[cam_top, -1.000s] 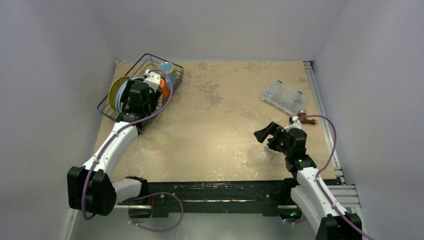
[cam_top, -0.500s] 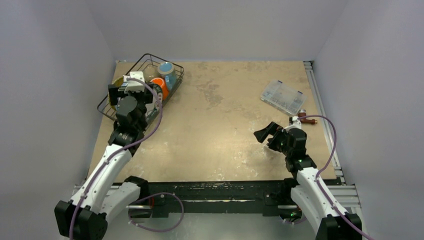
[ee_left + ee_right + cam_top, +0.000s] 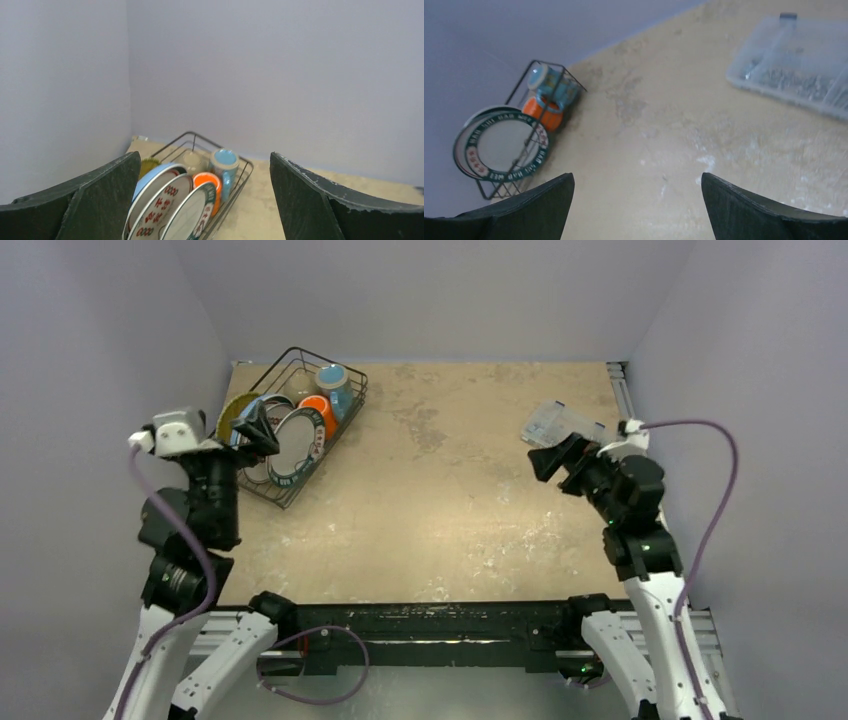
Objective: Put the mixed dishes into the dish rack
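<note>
The left jaws stand as wide as they go and hold nothing. In the left wrist view the two dark fingers [image 3: 95, 200] frame the rack from above with only air between them. The right jaws are just as wide and also empty, hanging over bare desk [image 3: 450, 490] at the right of the overhead frame.

A second ago the left jaws were down inside the dish rack [image 3: 286, 502], over the plates. Now the left arm [image 3: 190, 510] has pulled back to the left edge of the frame and lifted clear. The right arm [image 3: 640, 530] has risen too, and its jaws now sit in front of the clear compartment box [image 3: 560, 420] at right.

Everything the task names is in the rack at the upper left. The plates stand on edge in a row: the yellow woven plate [image 3: 148, 165] farthest left, then the blue plate [image 3: 152, 177], the red-dotted plate [image 3: 160, 205] and the teal-rimmed plate [image 3: 192, 212]. Behind them are the orange cup [image 3: 207, 182], the cream cup [image 3: 192, 160] and the blue mug [image 3: 225, 162] (the mug is upright at the rack's far end).

No dish is left on the desk in any view. My reading is that the last piece has just been let go and loading is done, so the arms need only finish backing away.
</note>
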Robot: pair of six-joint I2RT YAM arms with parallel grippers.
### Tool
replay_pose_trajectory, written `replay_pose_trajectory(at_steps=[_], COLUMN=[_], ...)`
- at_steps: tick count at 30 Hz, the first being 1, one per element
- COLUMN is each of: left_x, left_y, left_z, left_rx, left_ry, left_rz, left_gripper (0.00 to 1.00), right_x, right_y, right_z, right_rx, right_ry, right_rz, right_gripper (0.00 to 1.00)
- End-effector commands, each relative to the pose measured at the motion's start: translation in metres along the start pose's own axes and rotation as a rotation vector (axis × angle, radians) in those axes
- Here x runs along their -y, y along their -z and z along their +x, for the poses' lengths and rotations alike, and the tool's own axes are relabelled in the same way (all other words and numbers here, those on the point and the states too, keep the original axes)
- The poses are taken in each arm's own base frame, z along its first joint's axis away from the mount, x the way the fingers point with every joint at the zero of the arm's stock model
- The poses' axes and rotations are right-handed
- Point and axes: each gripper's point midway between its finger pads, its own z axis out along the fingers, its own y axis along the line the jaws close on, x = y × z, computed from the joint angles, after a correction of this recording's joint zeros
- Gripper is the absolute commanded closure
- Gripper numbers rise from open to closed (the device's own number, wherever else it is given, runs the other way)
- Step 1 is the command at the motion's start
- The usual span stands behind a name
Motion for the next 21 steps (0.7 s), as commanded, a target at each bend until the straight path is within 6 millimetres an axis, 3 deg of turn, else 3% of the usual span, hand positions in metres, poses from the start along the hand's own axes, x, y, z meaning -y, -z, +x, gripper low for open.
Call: replay_pose_trajectory(at_steps=[1,4,11,15,21], left_x=[0.01,0.013,0.02,0.025,0.029], left_y=[0.037,0.055,0.085,0.093,0.101], left_z=[-0.063,-0.08,-0.091,-0.086,-0.09], left_rx=[0.105,0.126,0.154,0.13,0.124], left_ry=[0.135,0.187,0.248,0.252,0.252], left_rz=[0.161,0.223,0.346,0.392,0.436], left_gripper=[0.0,0.0,0.0,0.0,0.0], right_x=[-0.032,-0.047,-0.084,-0.089,-0.086], right_y=[0.047,0.068,0.129,0.161,0.179], right_z=[-0.076,-0.112,-0.159,-0.175,-0.18], right_rx=[0.105,0.15,0.37,0.512,0.546], right_ry=[0.117,0.16,0.257,0.259,0.262], right_rz=[0.069,0.107,0.021,0.013,0.051], right_gripper=[0.01,0.01,0.01,0.01,0.01])
